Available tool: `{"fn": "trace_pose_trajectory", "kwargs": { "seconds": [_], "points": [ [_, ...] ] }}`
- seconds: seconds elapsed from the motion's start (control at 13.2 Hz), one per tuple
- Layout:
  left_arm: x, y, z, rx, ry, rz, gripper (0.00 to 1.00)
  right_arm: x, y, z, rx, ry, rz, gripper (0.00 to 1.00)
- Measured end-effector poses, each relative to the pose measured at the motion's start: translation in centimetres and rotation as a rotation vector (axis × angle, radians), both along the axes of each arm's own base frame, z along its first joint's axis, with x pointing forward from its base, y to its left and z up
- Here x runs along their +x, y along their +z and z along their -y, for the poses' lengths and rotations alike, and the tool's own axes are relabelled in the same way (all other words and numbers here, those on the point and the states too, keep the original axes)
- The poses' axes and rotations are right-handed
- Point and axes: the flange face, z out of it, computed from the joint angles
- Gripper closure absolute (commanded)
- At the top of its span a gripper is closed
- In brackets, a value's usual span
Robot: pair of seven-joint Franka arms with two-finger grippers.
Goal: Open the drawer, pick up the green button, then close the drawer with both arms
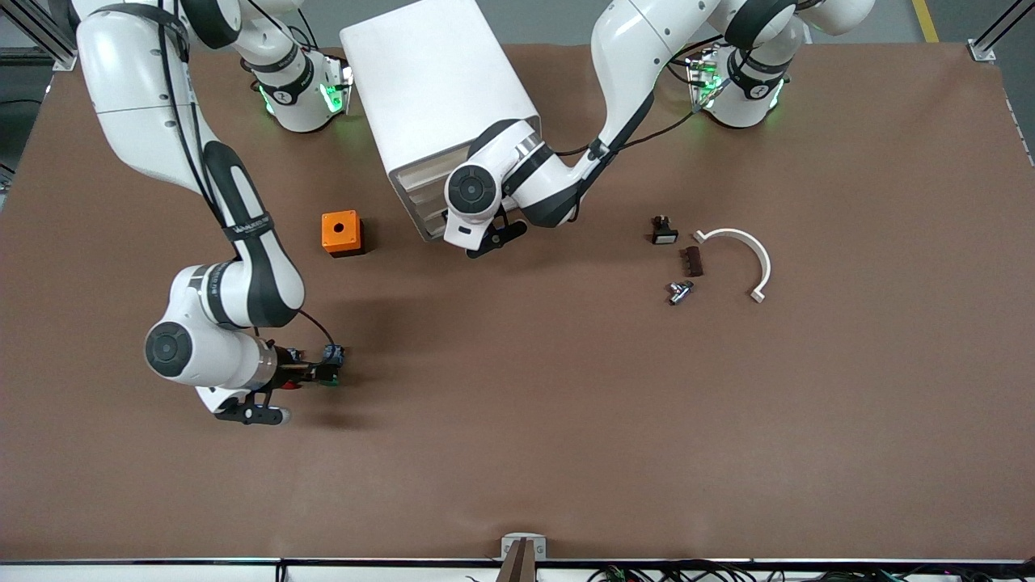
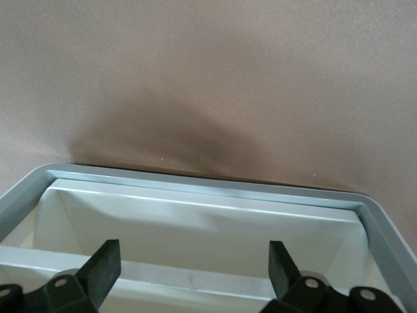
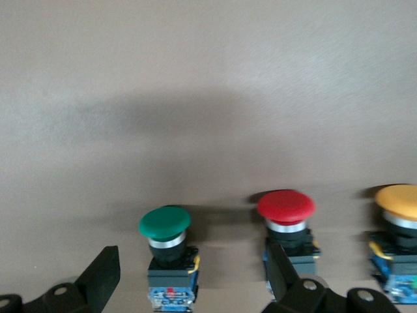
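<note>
— Checking both arms: what have you got on the right one?

— I see the right gripper (image 3: 189, 277) low over the counter (image 1: 566, 420) at the right arm's end, nearer the front camera than the orange box (image 1: 341, 233). Its fingers are spread wide, clamping nothing. The green-capped button (image 3: 165, 223) sits between them. The red-capped button (image 3: 285, 207) is just beside it, and the orange-capped one (image 3: 397, 202) comes after that.

— And the left?

— The left gripper (image 2: 195, 264) is up against the drawer fronts of the white cabinet (image 1: 437, 89). Its fingers are released too, parted over the cream-white drawer (image 2: 195, 186), whose grey rim and pale inside fill the lower part of my left wrist view. I can't tell how far out it stands.

— Anything else?

— A white curved piece (image 1: 748, 255) and a few small parts lie toward the left arm's end.
</note>
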Motion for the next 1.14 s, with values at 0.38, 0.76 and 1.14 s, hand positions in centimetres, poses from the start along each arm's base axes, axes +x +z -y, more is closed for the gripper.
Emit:
{"fn": "trace_pose_trajectory", "kwargs": {
  "seconds": [0.38, 0.76, 1.14],
  "points": [
    [10.2, 3.9, -7.1, 0.042, 0.077, 0.157, 0.00, 0.7, 8.9, 3.6, -0.023, 0.012, 0.079, 0.00],
    [24.1, 13.0, -24.5, 0.119, 0.135, 0.382, 0.00, -1.4, 22.3, 6.7, -0.045, 0.035, 0.179, 0.00],
    [29.2, 23.0, -42.3, 0.085, 0.030, 0.441, 0.00, -8.2, 35.3, 6.9, -0.077, -0.035, 0.182, 0.00]
  ]
}}
